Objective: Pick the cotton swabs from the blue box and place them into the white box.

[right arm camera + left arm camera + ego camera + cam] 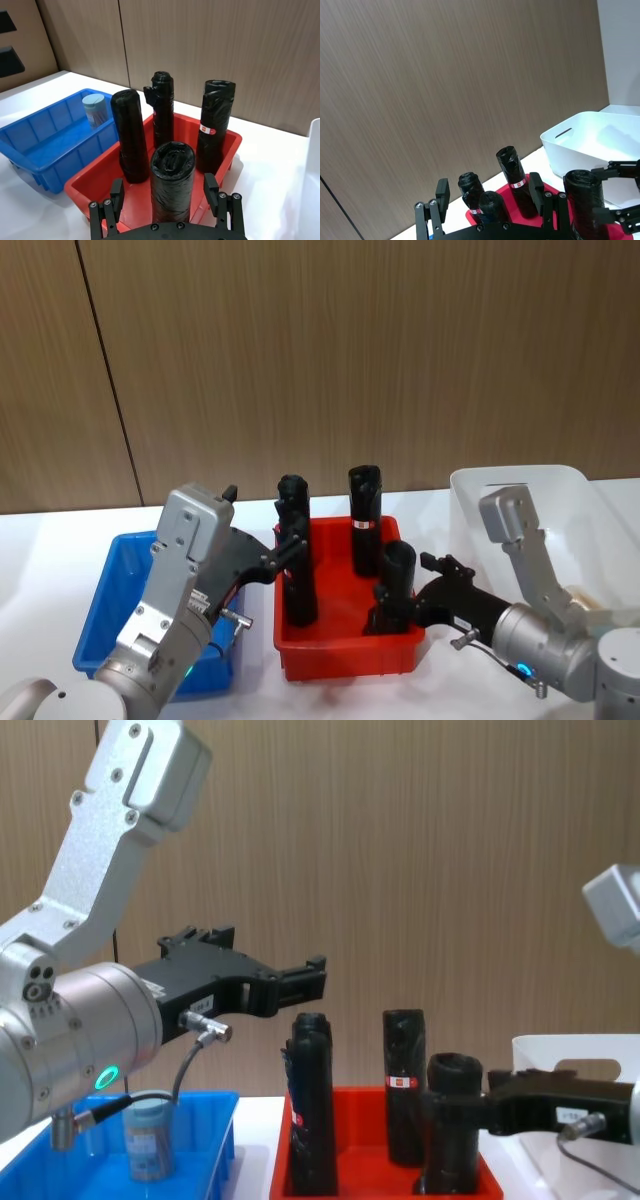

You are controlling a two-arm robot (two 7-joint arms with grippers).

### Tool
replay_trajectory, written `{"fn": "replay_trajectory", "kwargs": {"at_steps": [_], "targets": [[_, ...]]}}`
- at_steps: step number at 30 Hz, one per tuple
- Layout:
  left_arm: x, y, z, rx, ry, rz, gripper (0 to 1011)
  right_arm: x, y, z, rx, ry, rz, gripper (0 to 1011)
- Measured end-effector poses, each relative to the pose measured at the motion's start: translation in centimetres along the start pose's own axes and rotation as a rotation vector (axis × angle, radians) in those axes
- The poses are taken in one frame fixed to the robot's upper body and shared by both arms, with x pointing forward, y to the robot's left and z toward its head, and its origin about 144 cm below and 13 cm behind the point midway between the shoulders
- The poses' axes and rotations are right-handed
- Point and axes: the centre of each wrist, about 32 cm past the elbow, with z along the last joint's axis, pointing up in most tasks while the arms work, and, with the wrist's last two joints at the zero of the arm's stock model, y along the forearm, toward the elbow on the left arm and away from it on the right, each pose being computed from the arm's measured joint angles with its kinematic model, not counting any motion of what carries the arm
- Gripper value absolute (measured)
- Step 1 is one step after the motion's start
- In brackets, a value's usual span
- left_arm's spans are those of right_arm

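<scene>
The cotton swabs (148, 1148) stand upright as one tub in the blue box (215, 1120) at the lower left of your chest view, and the white box (590, 510) sits at the right edge of your head view. Your left claw (315, 977) hangs released above the red tray (345, 655), left of centre in the chest view, holding nothing. Your right claw (165, 197) straddles the nearest black cylinder (171, 182) in that tray, at the bottom centre of the right wrist view; it is open and does not grip yet.
</scene>
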Motion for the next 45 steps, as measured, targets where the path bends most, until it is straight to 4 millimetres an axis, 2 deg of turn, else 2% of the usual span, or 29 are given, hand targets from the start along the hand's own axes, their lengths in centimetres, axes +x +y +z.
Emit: {"fn": "replay_trajectory", "kwargs": {"at_steps": [14,19,25,26,31,34,45], "targets": [[0.0,0.0,0.0,0.000,0.000,0.000,1004,0.2,2.1,-0.2,-0.021,0.003,-0.016,1002],[0.0,0.0,0.0,0.000,0.000,0.000,1004,0.4,2.7,-0.3,-0.024,0.005,-0.035,920],[0.0,0.0,0.0,0.000,0.000,0.000,1004,0.6,3.2,-0.3,-0.026,0.011,-0.048,731],[0.0,0.0,0.0,0.000,0.000,0.000,1004,0.6,3.2,-0.3,-0.025,0.012,-0.049,731],[0.0,0.0,0.0,0.000,0.000,0.000,1004,0.7,3.3,-0.1,-0.019,0.025,-0.050,550],[0.0,0.0,0.0,0.000,0.000,0.000,1004,0.6,3.2,0.2,-0.010,0.031,-0.048,486],[0.0,0.0,0.0,0.000,0.000,0.000,1004,0.1,2.3,1.6,0.043,0.031,-0.042,411]]}}
